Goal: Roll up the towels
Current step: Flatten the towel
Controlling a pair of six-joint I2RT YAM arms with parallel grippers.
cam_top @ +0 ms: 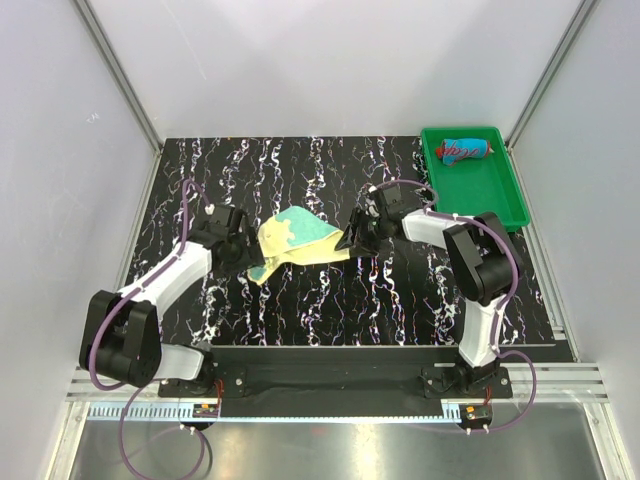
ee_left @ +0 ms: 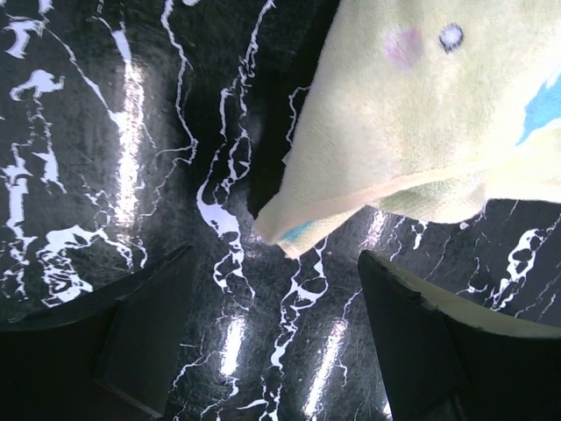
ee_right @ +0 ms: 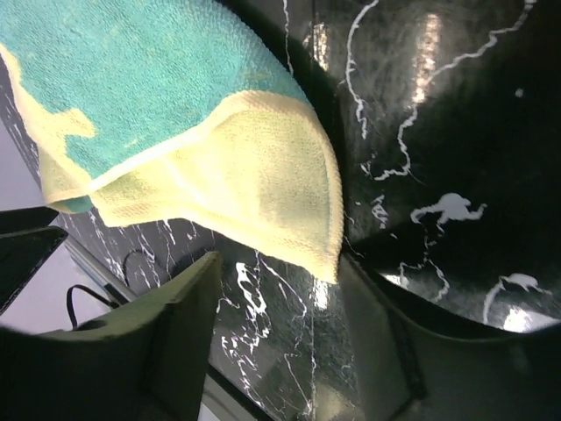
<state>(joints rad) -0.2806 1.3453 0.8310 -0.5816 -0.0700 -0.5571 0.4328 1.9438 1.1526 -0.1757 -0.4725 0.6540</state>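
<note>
The pale yellow towel with teal patches (cam_top: 300, 238) lies loosely folded on the black marbled table between my two grippers. My left gripper (cam_top: 260, 266) is open at its near-left corner. In the left wrist view that corner of the towel (ee_left: 386, 149) hangs just ahead of the open left gripper (ee_left: 276, 329), not touching the fingers. My right gripper (cam_top: 353, 243) is open at the towel's right edge. In the right wrist view the towel (ee_right: 175, 105) has a yellow corner reaching down between the fingers of the right gripper (ee_right: 280, 329). The red towel with blue blotches (cam_top: 465, 150) lies rolled in the tray.
A green plastic tray (cam_top: 492, 195) stands at the table's far right, close behind the right arm's elbow. White walls with metal frame posts enclose the table on three sides. The arm bases sit on a rail at the near edge.
</note>
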